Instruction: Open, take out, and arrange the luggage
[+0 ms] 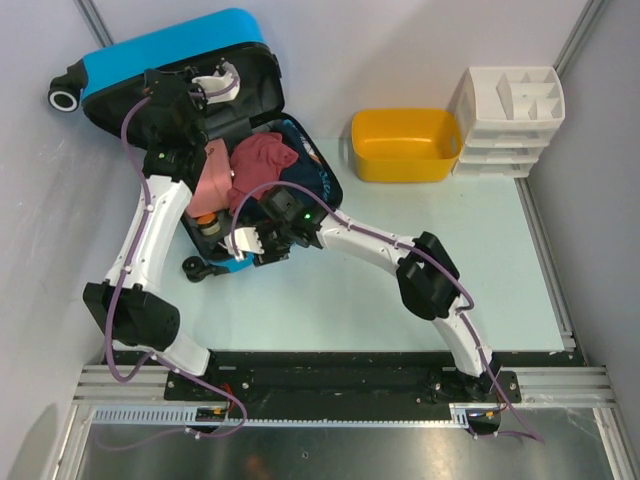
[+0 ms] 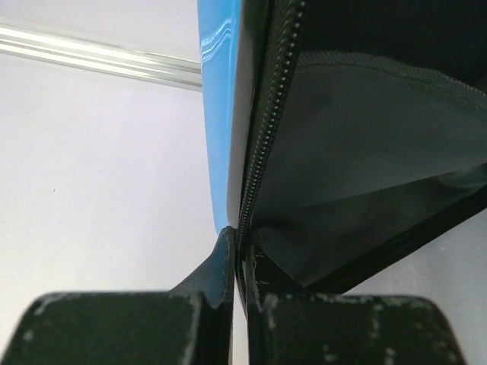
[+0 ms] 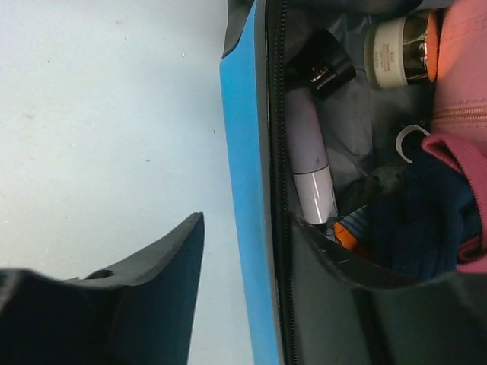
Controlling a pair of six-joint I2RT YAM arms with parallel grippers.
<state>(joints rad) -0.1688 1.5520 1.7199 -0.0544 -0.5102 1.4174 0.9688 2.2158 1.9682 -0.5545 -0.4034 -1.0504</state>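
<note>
The single luggage (image 1: pixel 165 50) lies open at the far left of the worktop (image 1: pixel 500 250), beside one yellow tub (image 1: pixel 405 150). The left end effector (image 2: pixel 237 255) pinches the raised lid's zipper rim. The right end effector (image 3: pixel 251 228), spread wide, straddles the lower shell's wall.

legible text: none | cream jar (image 3: pixel 394 52) label: print too blurred to read

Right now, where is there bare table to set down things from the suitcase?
Widest bare table: between the yellow tub, white drawer organizer and right arm. A smaller patch lies between that arm and the left arm. Crowded far left: open suitcase, left gripper, right gripper.
</note>
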